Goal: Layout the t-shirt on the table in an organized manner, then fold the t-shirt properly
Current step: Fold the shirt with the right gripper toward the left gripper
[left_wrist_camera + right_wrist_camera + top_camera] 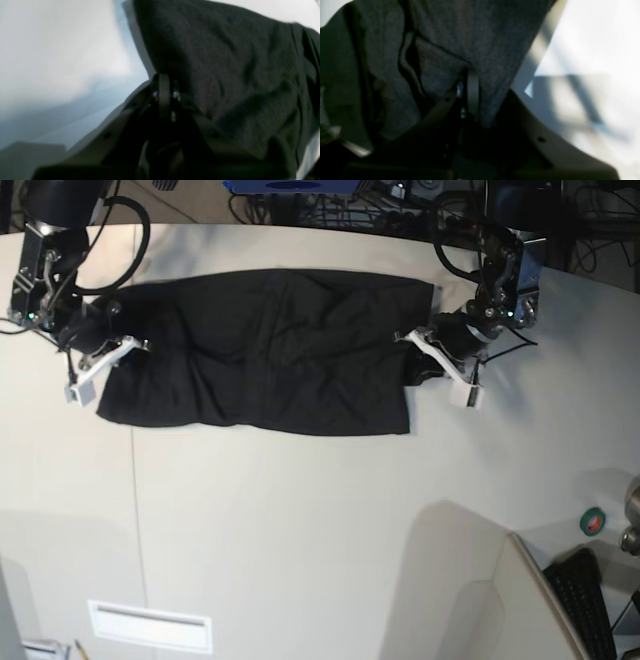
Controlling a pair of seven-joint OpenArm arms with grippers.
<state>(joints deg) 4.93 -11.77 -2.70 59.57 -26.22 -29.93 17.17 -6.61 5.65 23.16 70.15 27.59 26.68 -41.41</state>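
The black t-shirt (270, 355) lies spread as a wide band on the off-white table (300, 520), plain side up, with some wrinkles. My left gripper (420, 358) is at the shirt's right edge in the base view. The left wrist view shows that gripper (163, 77) shut on the t-shirt (225, 62), with a fold of cloth pinched at its tips. At the shirt's left edge sits my right gripper (108, 352). In the right wrist view its fingers (472, 87) stand together, and the right gripper (470, 75) is shut on the t-shirt's (470, 30) hem.
A white vent panel (150, 626) sits near the table's front left. A thin dark seam (133, 510) runs front to back. At the right are a green tape roll (594, 521), a keyboard (585, 600) and a pale divider panel (470, 600). Cables lie behind the far edge.
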